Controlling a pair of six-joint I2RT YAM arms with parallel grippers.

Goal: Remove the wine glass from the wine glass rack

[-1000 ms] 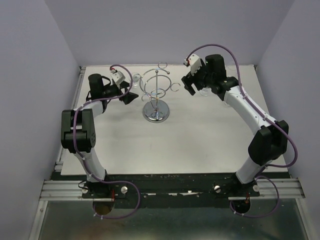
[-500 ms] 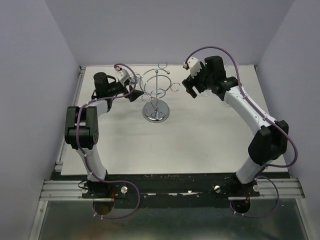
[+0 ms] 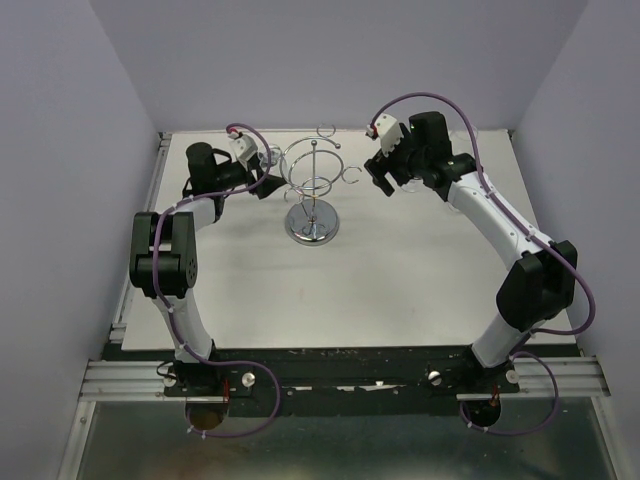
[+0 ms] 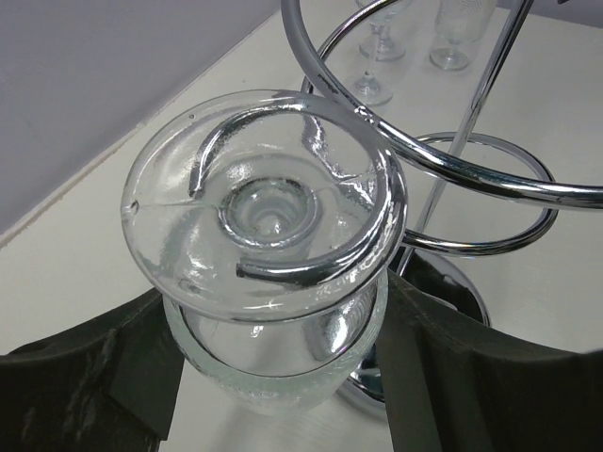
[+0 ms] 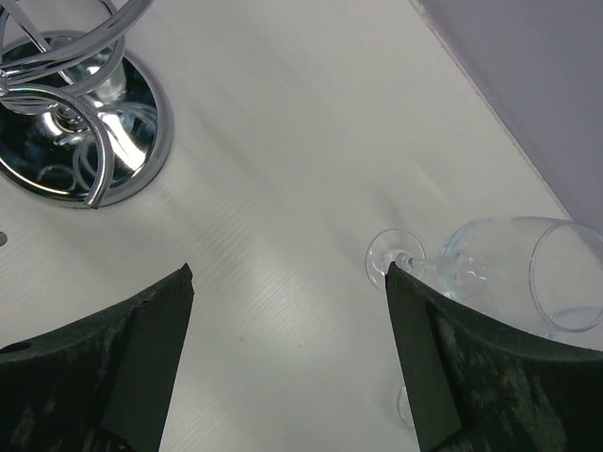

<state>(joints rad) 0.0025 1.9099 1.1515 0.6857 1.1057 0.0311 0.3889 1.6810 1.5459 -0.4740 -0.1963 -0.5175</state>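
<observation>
The wine glass (image 4: 268, 212) hangs upside down from a looped ring of the chrome wine glass rack (image 3: 313, 190), with its foot resting on the ring. My left gripper (image 4: 281, 377) is closed on the glass. Its dark fingers (image 4: 94, 377) stand on either side of the glass bowl, touching it. In the top view the left gripper (image 3: 265, 183) is at the rack's left side. My right gripper (image 3: 378, 172) is open and empty, to the right of the rack. In the right wrist view it (image 5: 288, 282) hovers over bare table.
A second wine glass (image 5: 509, 264) stands upright on the table under the right gripper's right finger. The rack's round mirror base (image 5: 75, 141) is left of it. Two more glasses (image 4: 377, 56) stand beyond the rack. Purple walls close in the table.
My left arm has swung right toward the rack, bringing its gripper around the hanging glass. The right arm has shifted only slightly.
</observation>
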